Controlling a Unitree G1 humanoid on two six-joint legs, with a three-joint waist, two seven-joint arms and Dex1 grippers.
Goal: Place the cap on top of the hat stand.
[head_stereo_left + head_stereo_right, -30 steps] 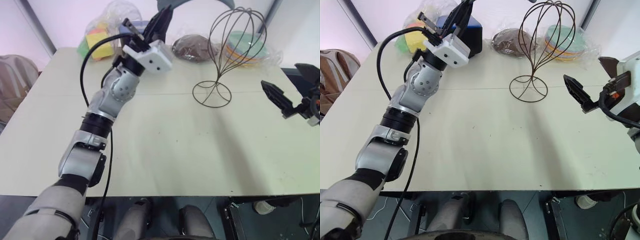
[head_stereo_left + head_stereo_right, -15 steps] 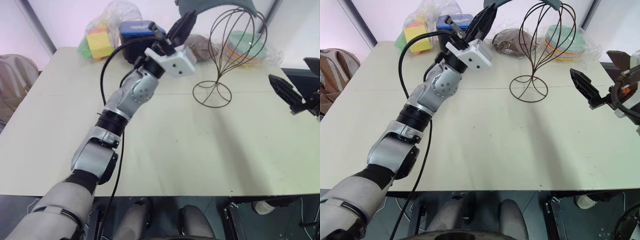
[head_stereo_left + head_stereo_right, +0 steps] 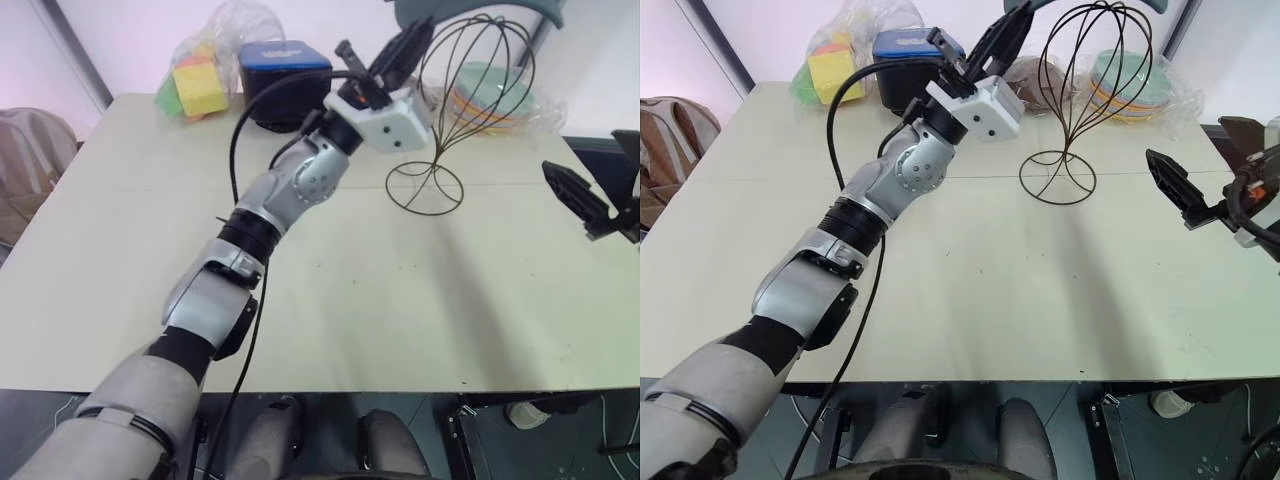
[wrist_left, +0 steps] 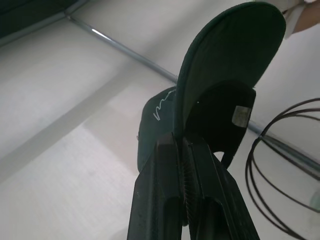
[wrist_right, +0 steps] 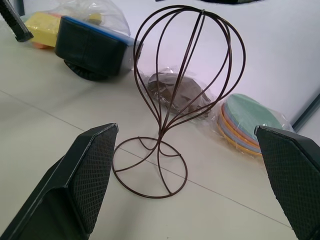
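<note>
**Cap held up at the top of the frame, beside the wire stand**

The left wrist view gives what the head views barely catch: the left gripper (image 4: 186, 165) has its 2 black fingers pressed together on the edge of the cap (image 4: 225, 75). The cap is dark teal-grey fabric; its curved brim rises toward the upper right of that frame, underside facing the camera, and small white cursive stitching shows on the crown at centre left. In the left eye view just a sliver of the cap's brim shows at the top edge, upper right of centre, directly above the wire dome.

The right wrist view shows the hat stand (image 5: 187, 75) whole: thin dark wire bent into a whisk-like balloon, narrowing to a stem on a round ring base, upright on the pale smooth table (image 3: 400, 300). The right gripper (image 5: 195, 185) has its 2 ribbed black fingers wide apart and holds nothing.

Behind the stand lie a brown fabric lump in clear plastic (image 5: 175, 92), a stack of coloured plates (image 5: 250, 122) and a dark blue box (image 5: 92, 47).
</note>
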